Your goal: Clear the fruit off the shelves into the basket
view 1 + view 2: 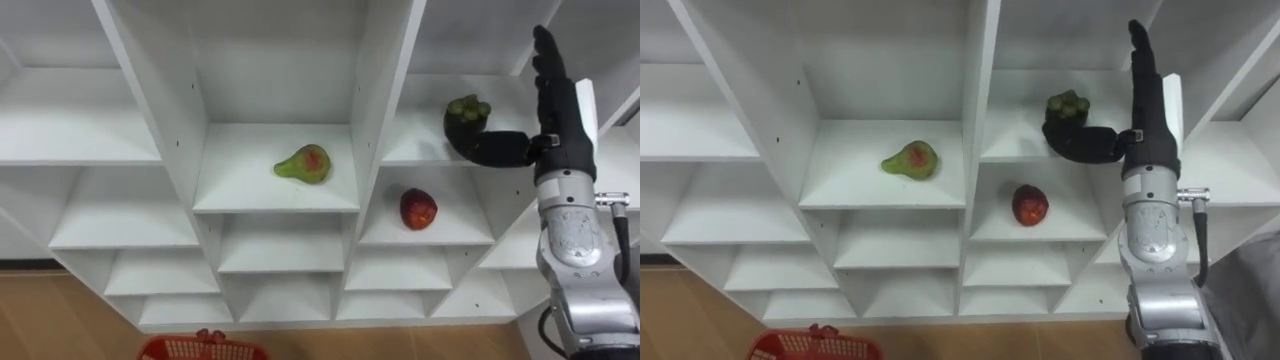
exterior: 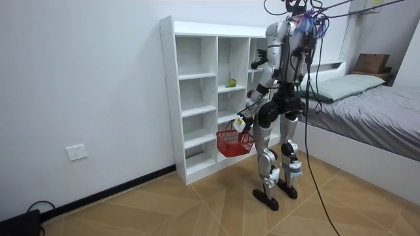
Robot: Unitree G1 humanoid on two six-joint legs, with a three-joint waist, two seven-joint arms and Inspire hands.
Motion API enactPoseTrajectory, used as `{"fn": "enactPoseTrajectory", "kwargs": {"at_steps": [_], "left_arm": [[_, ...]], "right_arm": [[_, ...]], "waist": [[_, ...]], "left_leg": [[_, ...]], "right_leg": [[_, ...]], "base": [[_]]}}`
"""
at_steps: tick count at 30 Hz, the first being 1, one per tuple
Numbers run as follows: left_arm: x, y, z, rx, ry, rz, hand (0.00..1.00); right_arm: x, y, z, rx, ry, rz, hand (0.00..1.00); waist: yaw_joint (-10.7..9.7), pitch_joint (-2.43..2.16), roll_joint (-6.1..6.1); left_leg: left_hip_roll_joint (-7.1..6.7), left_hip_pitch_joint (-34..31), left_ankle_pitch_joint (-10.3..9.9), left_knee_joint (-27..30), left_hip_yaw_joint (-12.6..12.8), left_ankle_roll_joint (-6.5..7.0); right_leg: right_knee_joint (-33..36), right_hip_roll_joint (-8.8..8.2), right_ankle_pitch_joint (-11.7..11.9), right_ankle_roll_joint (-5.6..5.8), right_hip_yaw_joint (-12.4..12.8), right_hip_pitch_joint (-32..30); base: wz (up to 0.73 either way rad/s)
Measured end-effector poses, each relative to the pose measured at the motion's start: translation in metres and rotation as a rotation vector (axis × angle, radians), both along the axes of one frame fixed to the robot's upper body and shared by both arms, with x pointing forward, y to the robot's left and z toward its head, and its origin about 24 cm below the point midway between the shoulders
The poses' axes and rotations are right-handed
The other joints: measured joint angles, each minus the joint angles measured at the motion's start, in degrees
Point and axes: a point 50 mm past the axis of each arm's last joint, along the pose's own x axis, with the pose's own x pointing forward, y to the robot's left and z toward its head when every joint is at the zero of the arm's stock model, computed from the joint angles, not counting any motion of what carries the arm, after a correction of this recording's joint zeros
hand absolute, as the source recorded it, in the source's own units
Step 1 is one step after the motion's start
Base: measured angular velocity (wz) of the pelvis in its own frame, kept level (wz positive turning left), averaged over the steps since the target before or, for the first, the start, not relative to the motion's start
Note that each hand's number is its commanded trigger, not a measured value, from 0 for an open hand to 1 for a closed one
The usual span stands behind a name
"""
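Observation:
In the white closet point(image 1: 180, 120), a dark purple mangosteen with a green cap lies on the upper right shelf. My right hand point(image 1: 560, 120) is raised beside it with straight fingers pointing up, and its thumb reaches under the mangosteen. A green pear point(image 1: 304, 164) with a red patch rests on the middle shelf. One shelf below the mangosteen sits a red apple point(image 1: 418, 208). A red basket point(image 1: 205, 348) hangs low in front of the closet from my left hand point(image 2: 243, 119), which is shut on its handle.
I stand upright close to the closet's right half on a wooden floor. A bed point(image 2: 367, 98) lies behind me at the room view's right, with a cardboard box point(image 2: 371, 62) on its headboard. Shelves at the left hold nothing.

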Motion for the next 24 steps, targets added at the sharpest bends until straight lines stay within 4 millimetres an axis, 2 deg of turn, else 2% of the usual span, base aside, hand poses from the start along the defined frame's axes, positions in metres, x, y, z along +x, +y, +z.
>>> {"fn": "enactPoseTrajectory", "kwargs": {"at_steps": [15, 20, 24], "left_arm": [[0.0, 0.0, 0.0, -0.001, 0.0, 0.001, 1.0], [0.002, 0.001, 0.001, -0.007, 0.002, -0.003, 1.0], [0.003, 0.002, 0.001, -0.009, 0.007, -0.004, 1.0]], "right_arm": [[0.003, -0.002, -0.008, 0.011, 0.061, 0.012, 0.0], [0.005, -0.006, -0.013, 0.009, 0.097, -0.004, 0.0], [0.008, -0.007, -0.009, 0.0, 0.093, -0.007, 0.0]], "waist": [[0.1, 0.02, -0.14], [1.08, -0.02, -0.37], [1.16, -0.03, -0.43]], "left_leg": [[-0.01, -0.2, 0.14, 0.04, -0.18, -0.02], [-0.02, -0.22, 0.14, 0.05, -0.21, -0.02], [-0.02, -0.31, 0.16, 0.06, -0.48, -0.03]], "right_leg": [[0.04, -0.04, 0.0, 0.0, -0.2, -0.03], [0.04, -0.03, 0.0, 0.0, -0.25, -0.1], [0.04, -0.05, 0.0, 0.0, -0.63, -0.08]], "base": [[0.0], [0.0], [0.03]]}}
